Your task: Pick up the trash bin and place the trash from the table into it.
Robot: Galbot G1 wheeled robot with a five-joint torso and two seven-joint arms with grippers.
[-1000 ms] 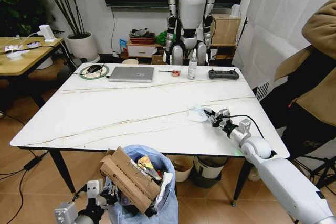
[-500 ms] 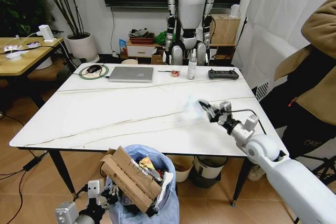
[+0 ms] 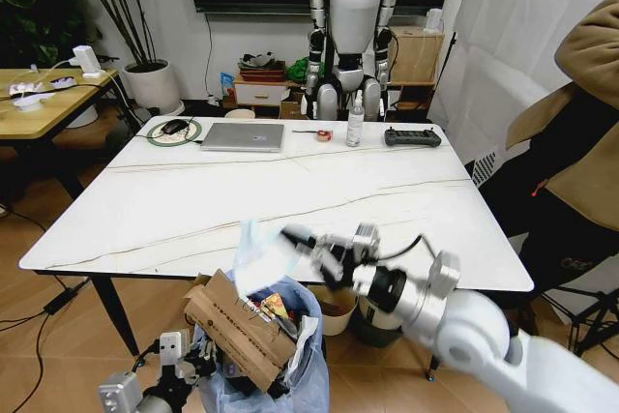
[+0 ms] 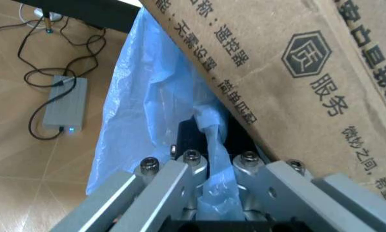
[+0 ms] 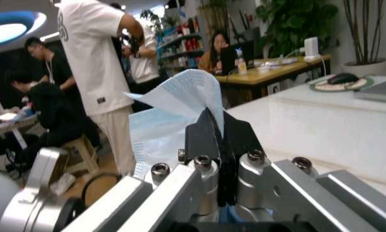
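Note:
The trash bin [image 3: 308, 367], lined with a pale-blue bag, hangs below the table's near edge, stuffed with a brown cardboard piece [image 3: 235, 329] and wrappers. My left gripper [image 3: 183, 363] is beside it, shut on the bag's rim; the left wrist view shows the gripper [image 4: 206, 170] pinching blue plastic [image 4: 148, 111] under the cardboard [image 4: 296, 63]. My right gripper [image 3: 290, 239] is shut on a pale-blue tissue-like sheet of trash [image 3: 259, 256], held above the bin's mouth at the white marble table's [image 3: 222, 205] front edge. The right wrist view shows that gripper [image 5: 219, 130] clamping the sheet [image 5: 177, 104].
A silver laptop [image 3: 242, 135], a spray bottle [image 3: 355, 121] and a black remote controller [image 3: 412, 137] lie at the table's far side. A cream bin [image 3: 336, 309] and a grey-and-white bin [image 3: 387, 310] stand under the table. A person [image 3: 573, 142] stands at the right.
My right gripper lifted the pale-blue sheet off the table's right side and carried it left and toward me, over the bin. The left gripper and the bin stayed put.

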